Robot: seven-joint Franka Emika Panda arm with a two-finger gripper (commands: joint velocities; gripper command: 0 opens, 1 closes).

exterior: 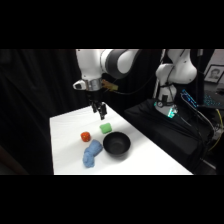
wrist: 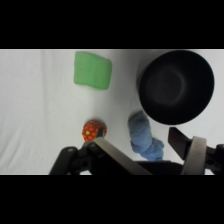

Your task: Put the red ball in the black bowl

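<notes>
Overhead, I held the gripper (exterior: 101,114) high, fingers spread and empty, red ball (exterior: 86,136) lay mid-table, black bowl (exterior: 116,144) near the table's right edge.

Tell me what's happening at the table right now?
The arm's pincer hangs above the table, holding nothing. The red ball sits untouched on the table, beside the blue cloth. The black bowl is empty, with the green block just behind it. The ball has not been picked up yet.
</notes>
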